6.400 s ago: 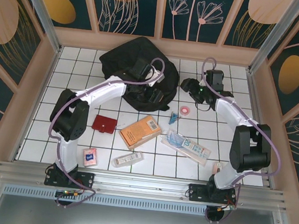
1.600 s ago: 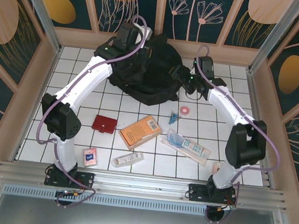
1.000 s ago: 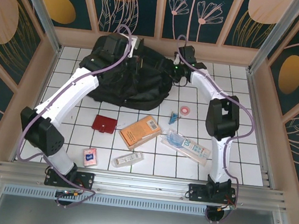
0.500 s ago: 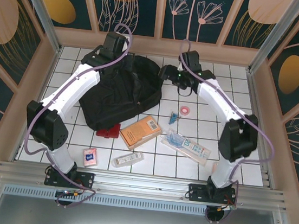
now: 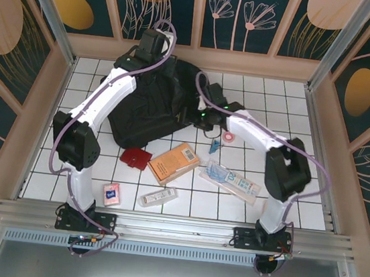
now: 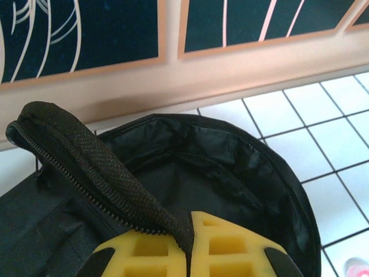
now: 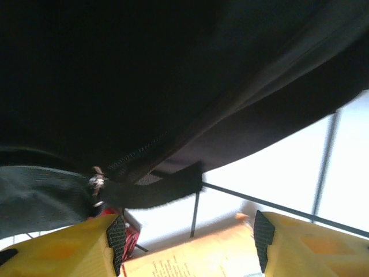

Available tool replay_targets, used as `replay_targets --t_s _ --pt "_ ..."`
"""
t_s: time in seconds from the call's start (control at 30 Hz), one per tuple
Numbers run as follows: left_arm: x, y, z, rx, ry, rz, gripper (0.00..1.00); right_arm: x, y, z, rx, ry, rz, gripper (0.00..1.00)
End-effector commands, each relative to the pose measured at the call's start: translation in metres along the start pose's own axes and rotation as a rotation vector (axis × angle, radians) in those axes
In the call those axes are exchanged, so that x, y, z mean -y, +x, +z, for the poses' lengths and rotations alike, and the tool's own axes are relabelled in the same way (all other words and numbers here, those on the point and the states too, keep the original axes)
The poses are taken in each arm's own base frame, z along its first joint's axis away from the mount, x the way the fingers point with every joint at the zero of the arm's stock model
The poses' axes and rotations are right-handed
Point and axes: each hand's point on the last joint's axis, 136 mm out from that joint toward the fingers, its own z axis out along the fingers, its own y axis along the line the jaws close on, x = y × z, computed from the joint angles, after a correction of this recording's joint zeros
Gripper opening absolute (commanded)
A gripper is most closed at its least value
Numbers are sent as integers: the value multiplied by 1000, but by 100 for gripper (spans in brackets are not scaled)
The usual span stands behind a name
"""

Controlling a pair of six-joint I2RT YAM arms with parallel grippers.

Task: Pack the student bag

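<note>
The student bag [image 5: 150,104] is a large black backpack lying at the back of the tiled table. Its mouth gapes open in the left wrist view, showing the dark lining [image 6: 230,167]. My left gripper [image 6: 190,222] is shut on the bag's zippered rim flap and holds it up. From above, the left gripper [image 5: 159,60] is at the bag's far edge. My right gripper [image 5: 187,117] is at the bag's near right edge. In the right wrist view the right gripper [image 7: 189,236] is open under the bag fabric, and a black strap [image 7: 155,190] hangs just ahead of the fingers.
In front of the bag lie an orange book [image 5: 173,162], a red wallet [image 5: 135,157], a clear pencil pack [image 5: 229,180], a pink tape roll [image 5: 228,137], a blue clip [image 5: 215,144], a pink box [image 5: 111,193] and a white tube [image 5: 158,196].
The bag has been pulled back toward the rear wall, uncovering the red wallet. My right gripper has swung from the bag's far right corner to its near right edge, and its jaws have narrowed somewhat.
</note>
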Motion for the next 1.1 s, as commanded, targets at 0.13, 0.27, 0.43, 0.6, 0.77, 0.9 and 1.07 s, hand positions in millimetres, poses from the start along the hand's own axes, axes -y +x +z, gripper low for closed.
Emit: replay_targets --t_s 0.13,0.27,0.43,0.6,0.77,0.9,1.07 --pt "28 -51 -11 119 137 -12 0 -59 -13 50 -7 -161 -9 62" --pt "14 -29 -3 84 69 -13 0 -69 -13 53 -16 -178 -30 63" --pt "-5 4 18 12 35 -83 0 -55 5 15 -15 -109 -73 69" --pt "4 33 23 -36 111 -174 0 -37 50 -31 -52 -111 -23 73" --pt "-1 55 20 -29 114 -255 0 -25 97 -56 -87 -202 113 77" --pt "3 77 25 -57 157 -333 0 -13 134 -46 -139 -265 267 82" --pt "12 90 33 -95 212 -365 0 11 147 -32 -107 -186 353 81"
